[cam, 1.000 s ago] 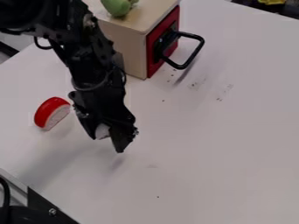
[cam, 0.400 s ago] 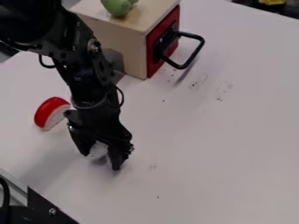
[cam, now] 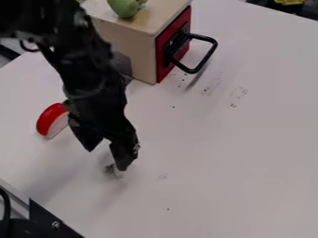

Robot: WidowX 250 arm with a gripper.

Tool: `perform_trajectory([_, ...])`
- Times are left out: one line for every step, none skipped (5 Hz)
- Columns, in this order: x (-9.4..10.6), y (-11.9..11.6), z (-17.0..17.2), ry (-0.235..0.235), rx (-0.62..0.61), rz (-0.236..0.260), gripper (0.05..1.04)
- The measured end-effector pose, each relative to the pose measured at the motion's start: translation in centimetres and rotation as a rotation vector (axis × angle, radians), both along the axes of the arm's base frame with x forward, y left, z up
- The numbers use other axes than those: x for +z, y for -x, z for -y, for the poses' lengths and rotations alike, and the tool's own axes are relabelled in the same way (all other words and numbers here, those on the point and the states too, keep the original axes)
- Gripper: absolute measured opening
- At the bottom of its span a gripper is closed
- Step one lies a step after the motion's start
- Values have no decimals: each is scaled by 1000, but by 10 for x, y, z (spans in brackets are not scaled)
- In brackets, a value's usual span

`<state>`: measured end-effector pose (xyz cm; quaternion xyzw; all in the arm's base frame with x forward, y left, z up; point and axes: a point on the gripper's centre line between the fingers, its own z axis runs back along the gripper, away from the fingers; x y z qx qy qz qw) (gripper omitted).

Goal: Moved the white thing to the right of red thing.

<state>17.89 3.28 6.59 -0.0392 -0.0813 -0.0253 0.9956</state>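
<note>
Apparently the release step is in hand, placing judged nearly done. Nearest, the white thing is seen small and partly shadowed on the table, right of the red thing in view and nearer the camera. Just above it the gripper is held, fingers spread apart, nothing clamped. Farther off, the red thing is found; beyond, the wooden box. Next, a clean lift is called for, the piece left unbrushed.
</note>
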Motion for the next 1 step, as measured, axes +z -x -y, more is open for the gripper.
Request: perform_trajectory([31, 0, -10, 19, 8, 76, 999])
